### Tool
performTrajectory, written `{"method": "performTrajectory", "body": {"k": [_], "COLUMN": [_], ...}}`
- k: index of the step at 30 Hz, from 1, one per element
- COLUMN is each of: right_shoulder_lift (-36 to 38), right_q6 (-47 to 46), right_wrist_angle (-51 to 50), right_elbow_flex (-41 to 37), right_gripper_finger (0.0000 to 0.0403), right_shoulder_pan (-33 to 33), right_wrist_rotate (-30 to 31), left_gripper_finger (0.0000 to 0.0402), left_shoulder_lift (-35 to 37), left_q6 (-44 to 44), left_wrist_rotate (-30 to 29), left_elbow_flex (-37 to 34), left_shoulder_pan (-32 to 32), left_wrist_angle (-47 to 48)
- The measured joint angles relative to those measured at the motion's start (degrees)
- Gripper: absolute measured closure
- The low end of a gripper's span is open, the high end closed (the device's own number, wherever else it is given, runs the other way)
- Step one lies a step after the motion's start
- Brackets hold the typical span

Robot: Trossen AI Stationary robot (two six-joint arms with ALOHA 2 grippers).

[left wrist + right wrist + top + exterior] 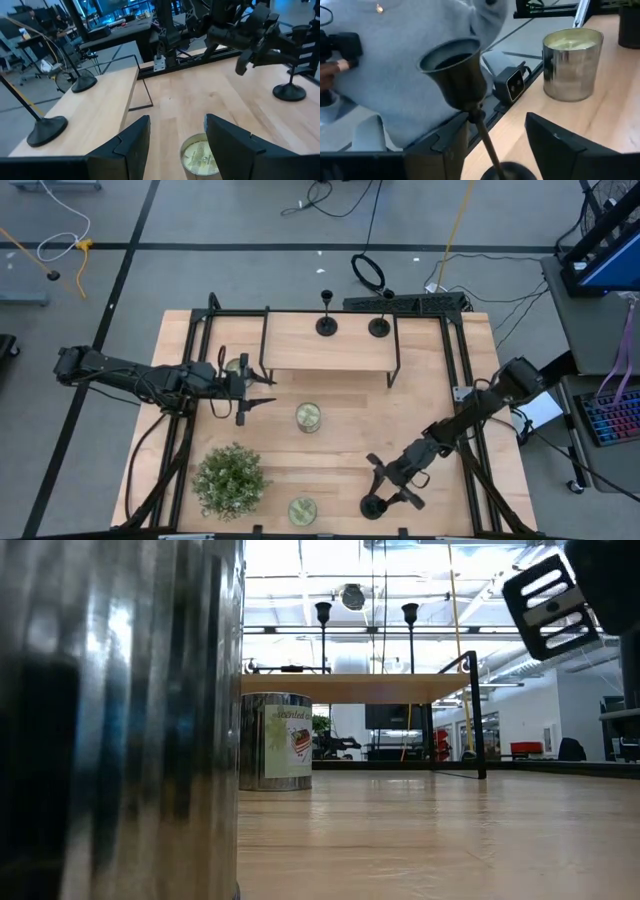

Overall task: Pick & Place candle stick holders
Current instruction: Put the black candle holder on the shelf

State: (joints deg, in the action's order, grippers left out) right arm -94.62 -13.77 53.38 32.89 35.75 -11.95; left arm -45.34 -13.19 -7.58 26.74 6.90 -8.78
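Note:
Two black candle stick holders (326, 325) (379, 327) stand by their round bases on a raised wooden shelf (330, 345) at the table's far middle. They also show in the left wrist view (47, 127) (82, 82). The third holder (375, 505) stands on its base near the table's near edge, right of middle. My right gripper (385, 488) is open. Its fingers stand on either side of this holder's thin stem (482, 132), below the cup (452, 67), without touching it. My left gripper (266, 392) is open and empty, just left of a candle tin (308, 417).
A bushy potted plant (230, 478) stands at the near left. A second candle tin (302, 510) sits at the near edge and a third (237, 367) by the left arm. Black frame rails (455, 360) run along the sides. A person in grey (410, 60) stands beyond the near edge.

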Motion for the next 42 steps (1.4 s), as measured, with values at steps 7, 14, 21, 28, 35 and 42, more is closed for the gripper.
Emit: {"method": "performTrajectory", "body": {"k": [7,14,21,28,35,42], "right_shoulder_lift": [-4.00,-0.61,8.61,12.89,9.62,9.39], "right_q6": [3.18,9.47,14.47,20.72,18.39,12.13], "right_wrist_angle": [-0.15,-0.06,-0.86,-0.59,-2.20,-6.44], "right_elbow_flex": [2.33,2.31,2.31,3.50,9.87,11.30], "right_gripper_finger": [0.0311,0.0389,0.0394,0.0386,0.0393,0.0389], "right_shoulder_pan": [0.00,-1.60,-8.23,-17.77,-25.22,-29.49], "right_wrist_rotate": [-1.85,-1.75,0.45,21.88,21.16,22.35], "left_gripper_finger": [0.0204,0.0204,0.0204,0.0204,0.0204,0.0204], "left_shoulder_lift": [0.00,0.00,-0.08,-4.31,-17.52,-31.71], "left_q6": [-2.31,-5.12,-4.27,2.24,7.16,11.69], "left_wrist_rotate": [-0.02,-0.02,0.00,0.07,0.05,-3.43], "left_elbow_flex": [0.00,0.00,0.00,0.00,0.00,4.77], "left_shoulder_pan": [0.00,0.00,0.00,-0.02,-0.02,-0.19], "left_wrist_angle": [-0.04,-0.39,-5.22,-12.63,-28.74,-38.63]}}
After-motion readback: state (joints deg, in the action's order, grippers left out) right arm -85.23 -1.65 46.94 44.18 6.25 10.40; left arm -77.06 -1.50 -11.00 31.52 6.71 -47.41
